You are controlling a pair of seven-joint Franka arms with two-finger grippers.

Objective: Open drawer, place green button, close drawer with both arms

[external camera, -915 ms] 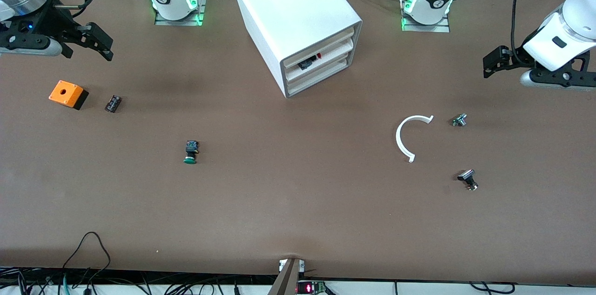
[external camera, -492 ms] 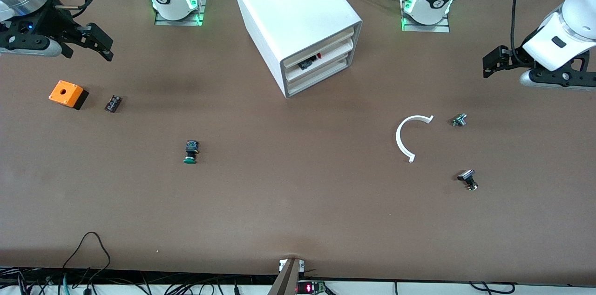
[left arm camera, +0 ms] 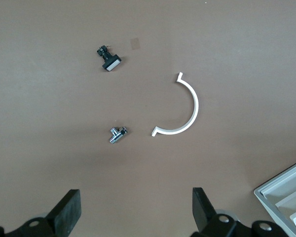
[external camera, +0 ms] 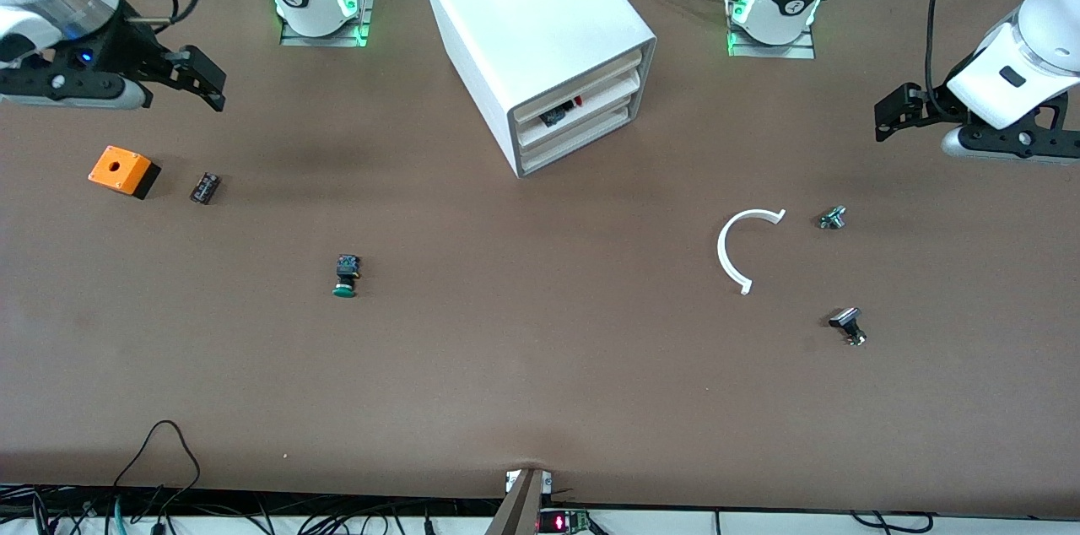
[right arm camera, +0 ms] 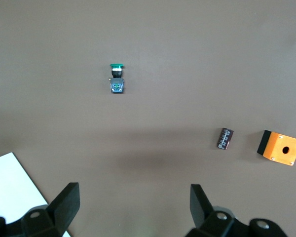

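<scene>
Currently drawer [external camera: 576, 143] shut, button [external camera: 346, 276] lying on desk [external camera: 540, 366], left gripper [external camera: 888, 115] and right gripper [external camera: 207, 83] both spread apart, empty, up in the air.

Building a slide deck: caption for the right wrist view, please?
Right gripper, jaws open, over bare table; green-capped button, small black part and orange box in sight.

On the worktop [external camera: 540, 400], the button [external camera: 346, 276] lies nearer the front camera than the cabinet [external camera: 540, 37], toward the right arm's end; the curved strip [external camera: 732, 248] lies toward the left arm's end.
</scene>
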